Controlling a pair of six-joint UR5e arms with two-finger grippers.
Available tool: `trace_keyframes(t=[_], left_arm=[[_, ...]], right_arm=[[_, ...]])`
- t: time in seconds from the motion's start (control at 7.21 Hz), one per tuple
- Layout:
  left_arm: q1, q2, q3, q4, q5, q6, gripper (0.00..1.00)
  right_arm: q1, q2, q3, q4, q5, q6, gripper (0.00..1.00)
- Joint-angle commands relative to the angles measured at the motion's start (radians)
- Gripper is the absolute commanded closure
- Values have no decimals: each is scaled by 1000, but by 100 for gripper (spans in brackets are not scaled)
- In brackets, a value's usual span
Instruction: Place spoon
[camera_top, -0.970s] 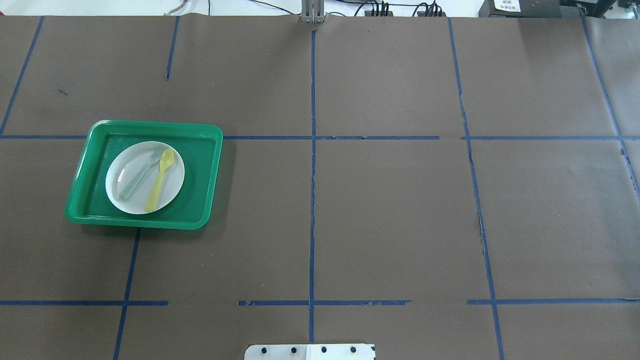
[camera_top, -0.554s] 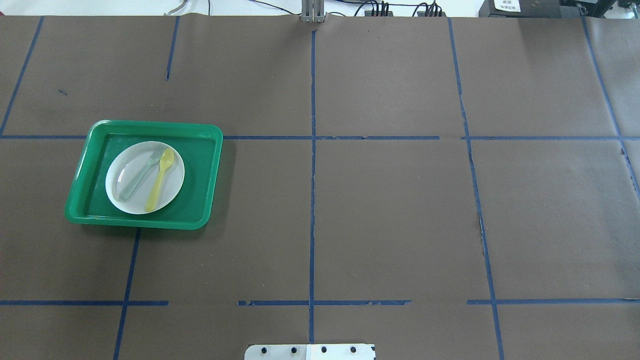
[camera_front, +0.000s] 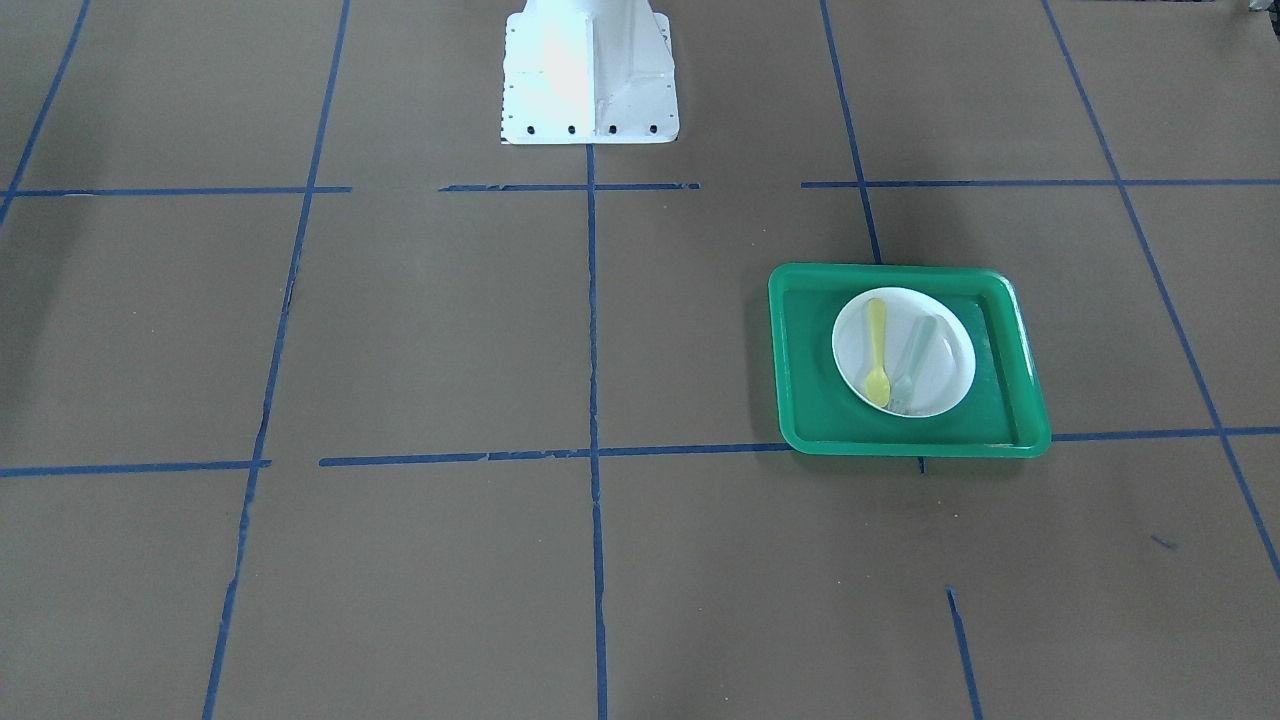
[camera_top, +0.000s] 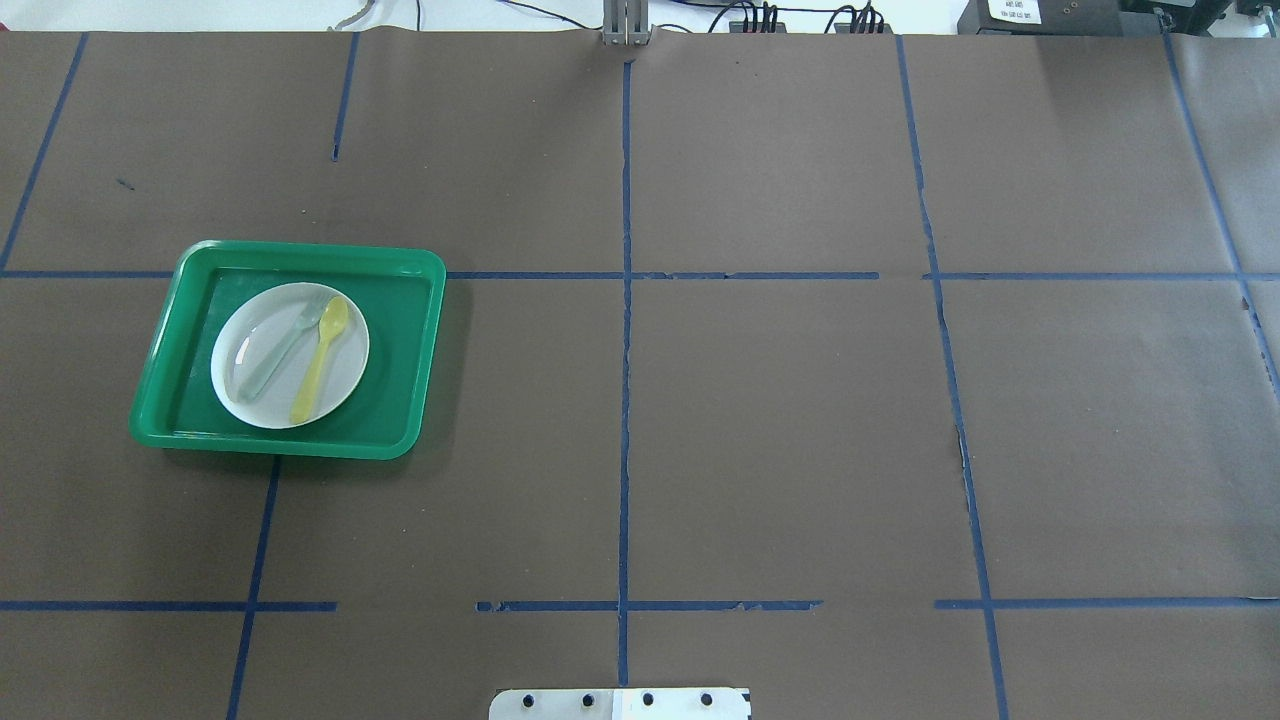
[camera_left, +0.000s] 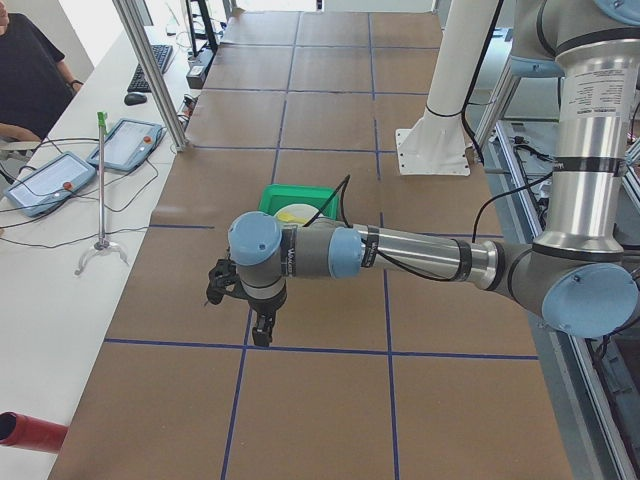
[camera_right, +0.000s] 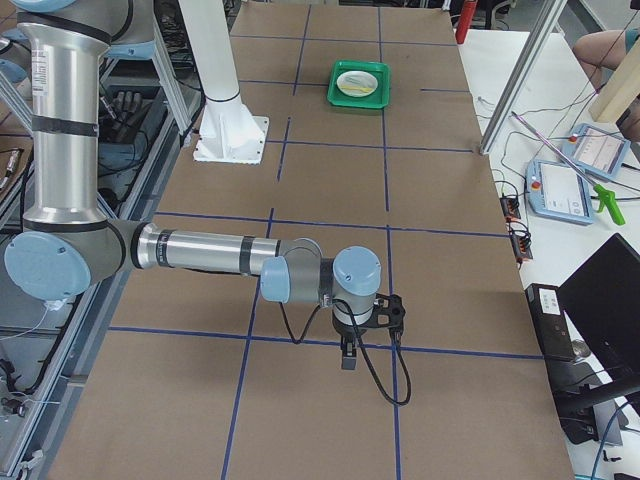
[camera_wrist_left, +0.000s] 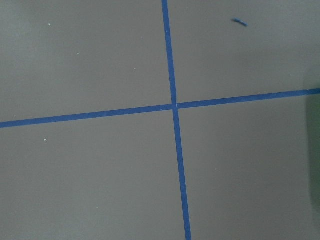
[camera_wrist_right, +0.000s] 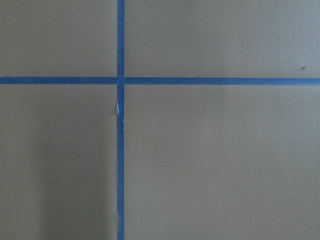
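The yellow spoon (camera_top: 320, 358) lies on a white plate (camera_top: 346, 372) inside a green tray (camera_top: 402, 360) at the table's left, bowl end toward the far side. It also shows in the front-facing view (camera_front: 877, 350). A pale grey-green fork (camera_top: 280, 350) lies beside it on the plate. My left gripper (camera_left: 240, 315) shows only in the exterior left view, hanging over bare table well away from the tray; I cannot tell its state. My right gripper (camera_right: 368, 335) shows only in the exterior right view, far from the tray; I cannot tell its state.
Brown paper with blue tape lines covers the table (camera_top: 780, 420). The robot's white base plate (camera_front: 588, 90) stands at the near middle edge. Both wrist views show only paper and tape crossings. Tablets and cables lie on a side bench (camera_left: 60, 180).
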Motion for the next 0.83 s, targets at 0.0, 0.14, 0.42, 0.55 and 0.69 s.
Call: trace_keyframes(t=[0.0,0.14,0.42,0.55,0.69], left_arm=[[103,-1,-100,-10,-29,-138,0],[167,-4,-149,-37,-30,-226,0],[283,-4,-142,-207,-25,-462,0],[365,-4,-116,-320,-22,-534,2],[469,-15,-99,-433,15,-669,4]], right_arm=[[0,1,0,-1,1,0,0],[0,0,0,0,1,0,0],[0,0,0,-1,1,0,0],[0,0,0,0,-1,0,0],[0,1,0,0,1,0,0]])
